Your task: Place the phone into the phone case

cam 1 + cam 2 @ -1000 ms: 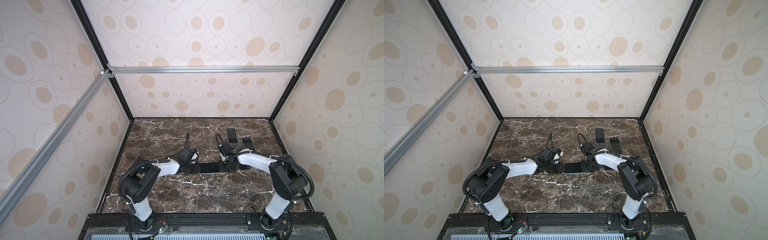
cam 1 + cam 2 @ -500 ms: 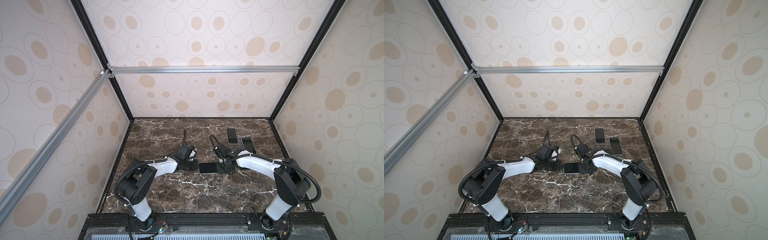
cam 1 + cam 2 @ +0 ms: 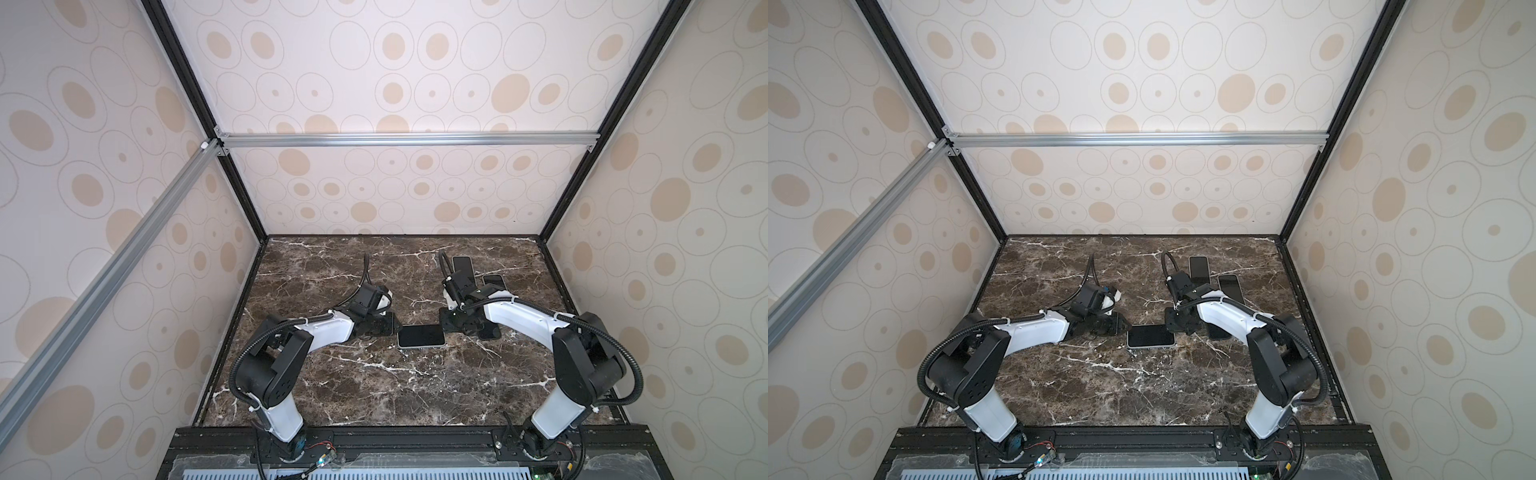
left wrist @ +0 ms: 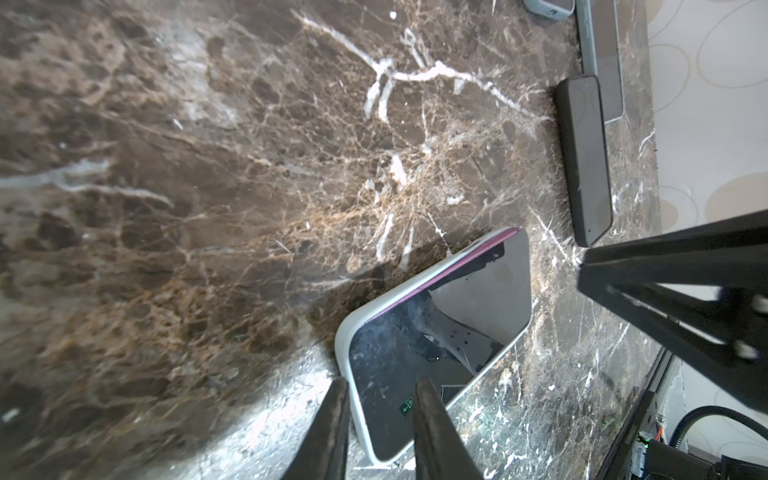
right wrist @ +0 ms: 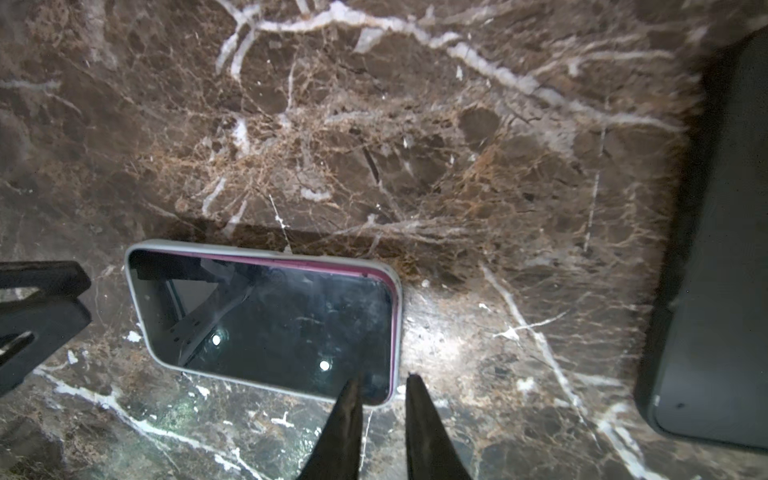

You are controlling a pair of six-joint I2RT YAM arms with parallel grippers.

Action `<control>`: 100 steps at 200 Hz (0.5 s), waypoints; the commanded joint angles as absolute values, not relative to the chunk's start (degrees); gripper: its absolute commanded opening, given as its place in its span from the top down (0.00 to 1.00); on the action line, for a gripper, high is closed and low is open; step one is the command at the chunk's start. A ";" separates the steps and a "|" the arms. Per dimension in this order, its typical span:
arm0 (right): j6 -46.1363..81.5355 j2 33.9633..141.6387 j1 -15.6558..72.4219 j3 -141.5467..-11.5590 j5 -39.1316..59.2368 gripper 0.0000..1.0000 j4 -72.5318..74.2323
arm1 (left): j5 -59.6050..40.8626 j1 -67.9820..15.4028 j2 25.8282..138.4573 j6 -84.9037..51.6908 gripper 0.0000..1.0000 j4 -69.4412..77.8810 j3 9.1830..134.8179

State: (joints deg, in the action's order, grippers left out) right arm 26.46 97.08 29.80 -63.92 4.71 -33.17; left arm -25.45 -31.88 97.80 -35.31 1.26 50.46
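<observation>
In both top views I see the phone [image 3: 420,336] flat on the table [image 3: 374,395], with the left gripper [image 3: 390,328] and right gripper [image 3: 444,327] at its short ends.

Left wrist: my fingers [image 4: 336,419] stand narrowly apart, and the white case [image 4: 341,340] rim shows between them, unclamped. A green mark on the screen is unreadable.

Right wrist: the gap is narrow too, by the phone's corner. The phone's pink edge sits inside the case.

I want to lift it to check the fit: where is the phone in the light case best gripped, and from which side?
Take the cased phone across its two long edges, near the middle, coming straight down from above, I'd say. It lies flat, screen up, on the marble table, so no underside is reachable, and that is its narrower span.
</observation>
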 commanded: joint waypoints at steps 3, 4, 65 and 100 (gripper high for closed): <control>25.72 98.96 29.03 -63.89 7.19 0.80 -31.34 | -25.80 -31.88 99.23 -36.15 0.72 2.46 50.63; 25.69 99.05 29.02 -63.94 7.20 0.80 -31.36 | -25.82 -31.89 99.28 -36.14 0.72 2.46 50.67; 24.53 102.90 27.75 -64.89 7.67 0.83 -30.71 | -24.70 -31.86 101.34 -35.55 0.77 2.20 51.13; 23.92 104.09 27.34 -65.69 7.48 0.85 -31.03 | -25.61 -31.90 102.64 -35.25 0.79 2.11 51.42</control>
State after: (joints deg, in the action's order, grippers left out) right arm 24.99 102.63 27.73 -64.31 7.75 -30.46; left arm -25.43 -31.88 101.25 -35.77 2.09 50.46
